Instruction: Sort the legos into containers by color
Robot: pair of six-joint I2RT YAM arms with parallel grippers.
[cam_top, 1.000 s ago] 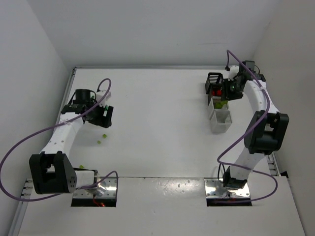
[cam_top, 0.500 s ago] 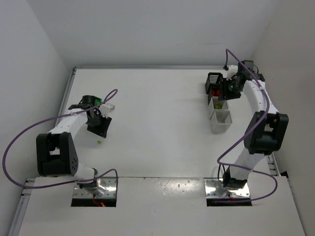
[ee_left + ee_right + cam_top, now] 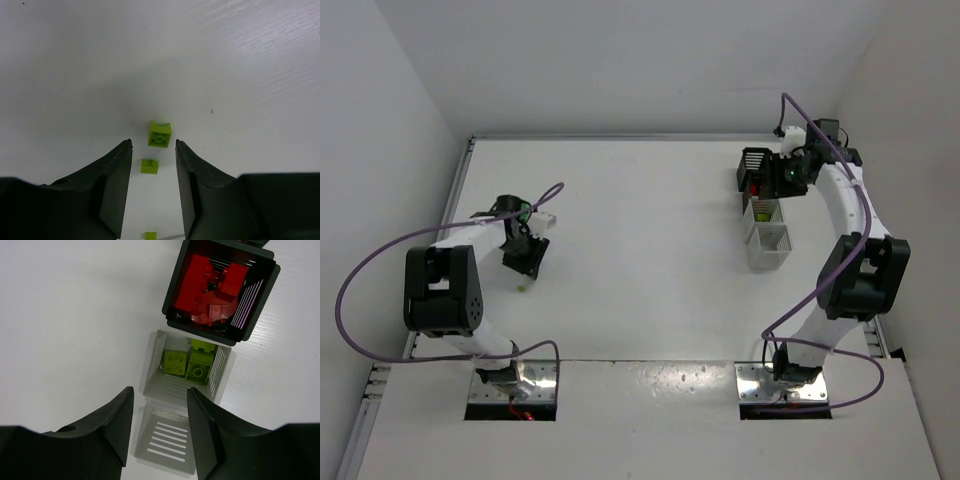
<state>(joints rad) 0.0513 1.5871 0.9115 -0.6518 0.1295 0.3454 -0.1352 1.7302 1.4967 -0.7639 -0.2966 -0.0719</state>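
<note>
Three lime-yellow legos lie on the white table under my left gripper. One sits just past the fingertips, a smaller one lies between the fingers, touching neither, and a third is at the bottom edge. The jaws stand open, holding nothing. In the top view the left gripper hangs low at the left, with a lime lego beside it. My right gripper is open and empty above the containers: a black one with red legos, a white one with lime legos, and an empty white one.
The containers stand in a row at the far right, with another black one at the far end. The right arm curves close to the right wall. Purple cables loop beside both arms.
My left arm swung nearer and dropped low over the lime legos, and its jaws narrowed. My right gripper stayed over the containers, shifting only slightly.
</note>
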